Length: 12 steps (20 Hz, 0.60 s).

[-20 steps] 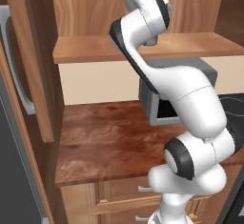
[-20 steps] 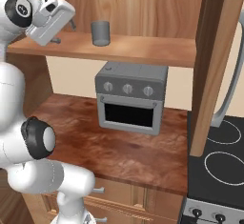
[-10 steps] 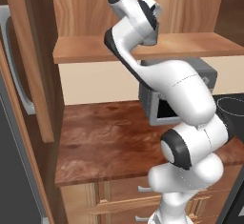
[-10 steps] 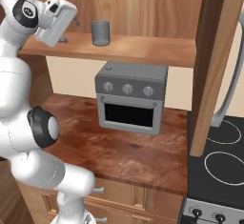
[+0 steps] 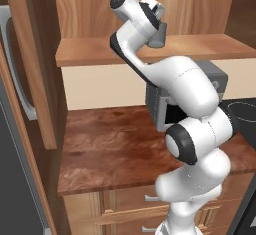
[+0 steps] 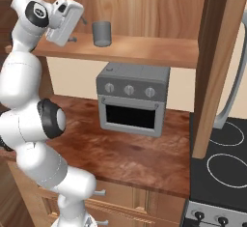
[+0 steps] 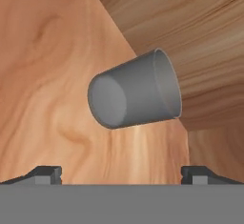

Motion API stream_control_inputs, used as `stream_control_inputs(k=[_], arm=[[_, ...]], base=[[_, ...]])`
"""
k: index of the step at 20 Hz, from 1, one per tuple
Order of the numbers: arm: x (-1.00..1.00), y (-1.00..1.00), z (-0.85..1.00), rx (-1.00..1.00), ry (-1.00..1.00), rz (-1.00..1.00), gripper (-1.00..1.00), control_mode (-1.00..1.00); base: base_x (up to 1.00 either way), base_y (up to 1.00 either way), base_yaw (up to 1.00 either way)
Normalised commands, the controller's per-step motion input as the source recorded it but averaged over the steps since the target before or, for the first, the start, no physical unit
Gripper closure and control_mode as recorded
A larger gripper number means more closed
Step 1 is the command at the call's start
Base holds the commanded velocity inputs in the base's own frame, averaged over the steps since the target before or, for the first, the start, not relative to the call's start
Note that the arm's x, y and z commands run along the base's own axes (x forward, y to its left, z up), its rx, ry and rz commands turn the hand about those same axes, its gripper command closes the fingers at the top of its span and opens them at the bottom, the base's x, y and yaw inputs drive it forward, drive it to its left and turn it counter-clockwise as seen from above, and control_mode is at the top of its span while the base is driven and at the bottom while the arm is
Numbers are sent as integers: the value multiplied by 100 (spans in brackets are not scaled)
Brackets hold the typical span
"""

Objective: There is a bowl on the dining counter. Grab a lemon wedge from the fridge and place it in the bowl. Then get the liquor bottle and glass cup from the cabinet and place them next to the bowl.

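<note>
Cup [image 6: 102, 33] stands upright on the cabinet [image 6: 144, 49] shelf, a grey translucent tumbler close to the wooden back wall. From the left base camera it [image 5: 158, 35] shows partly behind the robot's wrist. In the hand view the cup [image 7: 135, 89] lies sideways across the picture because the hand is rolled, its mouth turned to the right of the frame, set on the light wood shelf [image 7: 52, 85].

Gripper [image 6: 77, 28] is raised to shelf height, just beside the cup on its left in the right base view and not touching it. Its fingers [image 7: 45, 174] are spread as wide as they go and hold nothing; the cup lies ahead of them, between their lines.

Below the shelf a grey toaster oven [image 6: 132, 98] sits on the reddish-brown worktop [image 6: 120, 148]. A black stovetop [image 6: 224, 161] adjoins it on the right.
</note>
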Motion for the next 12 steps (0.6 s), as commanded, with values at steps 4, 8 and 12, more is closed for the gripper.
stream_control_inputs(k=[4, 8, 12], arm=[[45, -17, 0, 0, 0, 0, -100, -100], [42, -7, 0, 0, 0, 0, -100, -100], [41, 0, -4, 0, 0, 0, -100, -100]], base=[[0, 0, 0], [0, 0, 0], [0, 0, 0]])
